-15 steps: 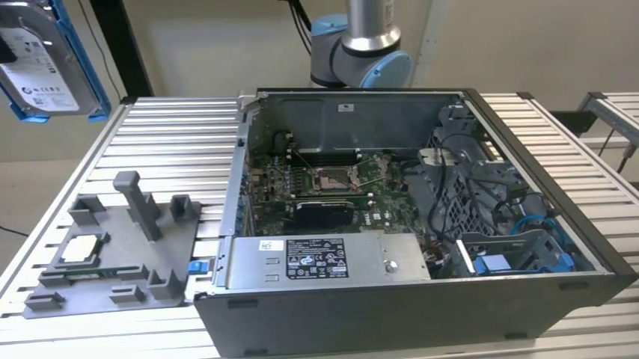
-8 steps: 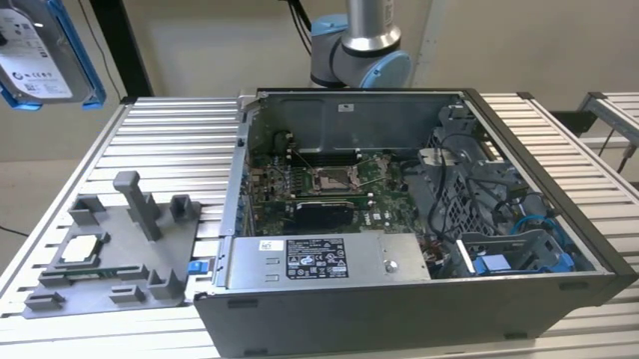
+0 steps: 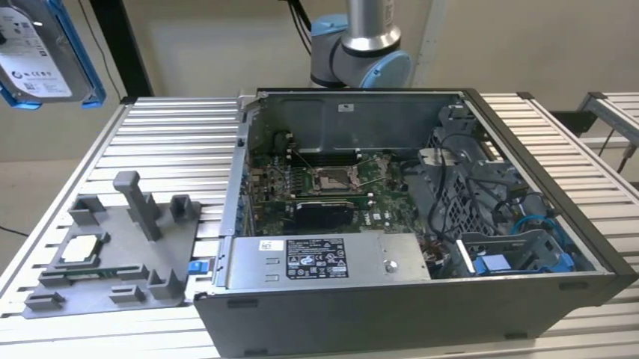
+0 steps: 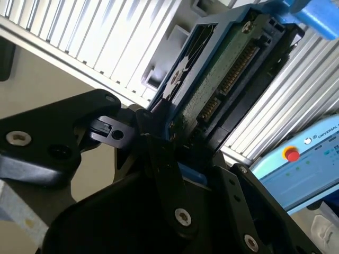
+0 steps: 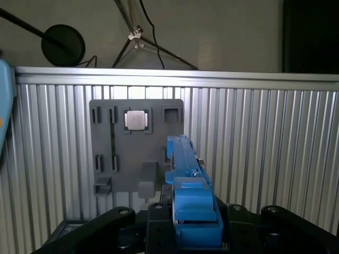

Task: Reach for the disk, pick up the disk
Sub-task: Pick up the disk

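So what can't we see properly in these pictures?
- Disk, exterior view: the picture's corner cuts part of it off.
- Disk's flat faces, first wrist view: it is seen edge-on, so the label side is hidden.
- Disk's near end, second wrist view: the gripper, shut on it, covers that end.
- Chip, first wrist view: too small to tell any marks on it.

Arm [image 3: 361, 34]: brushed silver tube, grey rounded joint housings, pale blue end caps; thin black cable [image 3: 298, 19] runs behind it. Gripper [image 5: 194, 225], in both wrist views: matte black linkage plates with rounded edges, small silver screws [image 4: 182, 215] at the pivots.
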Tool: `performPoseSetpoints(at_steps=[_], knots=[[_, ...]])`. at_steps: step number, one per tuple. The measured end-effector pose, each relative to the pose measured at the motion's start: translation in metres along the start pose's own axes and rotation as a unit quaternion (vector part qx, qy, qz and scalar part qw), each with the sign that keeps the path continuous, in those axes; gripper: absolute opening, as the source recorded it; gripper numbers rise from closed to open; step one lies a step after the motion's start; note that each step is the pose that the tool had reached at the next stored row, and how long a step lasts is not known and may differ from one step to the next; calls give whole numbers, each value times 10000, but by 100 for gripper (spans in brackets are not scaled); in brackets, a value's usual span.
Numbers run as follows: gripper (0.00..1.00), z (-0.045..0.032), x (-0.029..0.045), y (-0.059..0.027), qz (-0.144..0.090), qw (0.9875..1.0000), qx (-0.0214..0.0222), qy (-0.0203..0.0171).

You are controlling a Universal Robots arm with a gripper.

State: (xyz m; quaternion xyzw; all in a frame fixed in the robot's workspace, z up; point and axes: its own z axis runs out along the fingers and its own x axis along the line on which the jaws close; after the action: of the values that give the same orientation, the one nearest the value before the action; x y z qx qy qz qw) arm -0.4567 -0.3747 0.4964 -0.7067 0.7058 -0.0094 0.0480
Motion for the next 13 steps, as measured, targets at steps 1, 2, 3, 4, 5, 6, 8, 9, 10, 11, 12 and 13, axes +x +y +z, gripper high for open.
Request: performPoseSetpoints(at_steps=[1,2,3,4,5,6,8,9,10,11,12,13], knots=[[0,-1,0,-4,0,10000,-1,0],[0,-1,0,-12,0,10000,-2,1],[0,1,0,-20,0,10000,-1,0],[0,1,0,-31,0,10000,-1,1],[0,2,0,-43,1,10000,-1,1],[0,3,0,-55,1,10000,-1,1],[0,5,0,-81,0,10000,-1,1],[0,6,0,-95,0,10000,-1,1],[0,7,0,-105,0,10000,-1,1],[0,8,0,-117,0,10000,-1,1],[0,9,0,-127,0,10000,-1,1],[0,10,0,-138,0,10000,-1,1]])
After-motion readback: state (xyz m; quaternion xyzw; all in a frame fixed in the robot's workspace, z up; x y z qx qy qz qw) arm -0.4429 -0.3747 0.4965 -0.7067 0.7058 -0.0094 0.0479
